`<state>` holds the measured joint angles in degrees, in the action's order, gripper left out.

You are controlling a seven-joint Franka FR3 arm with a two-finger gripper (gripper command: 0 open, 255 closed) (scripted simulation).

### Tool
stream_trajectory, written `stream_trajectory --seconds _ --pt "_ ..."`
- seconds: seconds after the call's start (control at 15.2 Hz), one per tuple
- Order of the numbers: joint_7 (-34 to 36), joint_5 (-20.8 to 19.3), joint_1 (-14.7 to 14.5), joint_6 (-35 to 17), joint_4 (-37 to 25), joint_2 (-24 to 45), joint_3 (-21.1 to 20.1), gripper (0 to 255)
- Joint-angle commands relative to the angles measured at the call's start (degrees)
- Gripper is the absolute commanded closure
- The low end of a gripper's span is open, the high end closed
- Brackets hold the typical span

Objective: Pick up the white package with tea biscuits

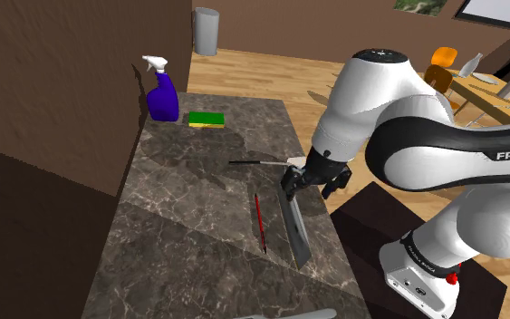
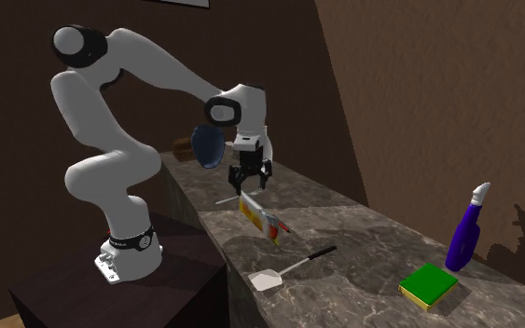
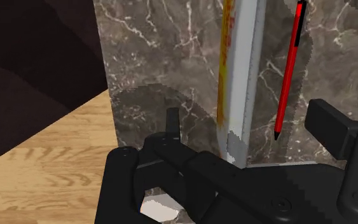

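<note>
Spread open and holding nothing, the all-black hand (image 3: 247, 114) hovers over one end of the long white, red-and-yellow-printed package (image 3: 241, 63) on the dark marbled surface (image 1: 198, 199); lowering and clamping apparently come next.

Long white package (image 2: 260, 219), yellow-red printed, tilted on edge near counter (image 2: 363, 233) rim.

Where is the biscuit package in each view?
Shoulder view: package at the counter's right edge, below the jaws.
Second exterior view: package mid-picture, under the jaws.
Wrist view: package between the open jaws.
Shared landmark: red pen alongside it.
</note>
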<state>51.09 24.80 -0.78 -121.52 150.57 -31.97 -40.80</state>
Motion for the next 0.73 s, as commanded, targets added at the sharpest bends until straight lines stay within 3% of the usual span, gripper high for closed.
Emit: stream_trajectory --seconds 0.0,0.46,0.59,0.66 --pt "3.6 -0.6 1.7 -3.3 -0.9 3.4 -3.3 0" --pt "4.5 -0.9 3.2 -11.0 1.8 8.4 -6.8 0" --pt "4.5 -0.9 3.2 -11.0 1.8 8.4 -6.8 0" --pt "4.5 -0.9 3.3 -11.0 1.8 8.5 -6.8 255"
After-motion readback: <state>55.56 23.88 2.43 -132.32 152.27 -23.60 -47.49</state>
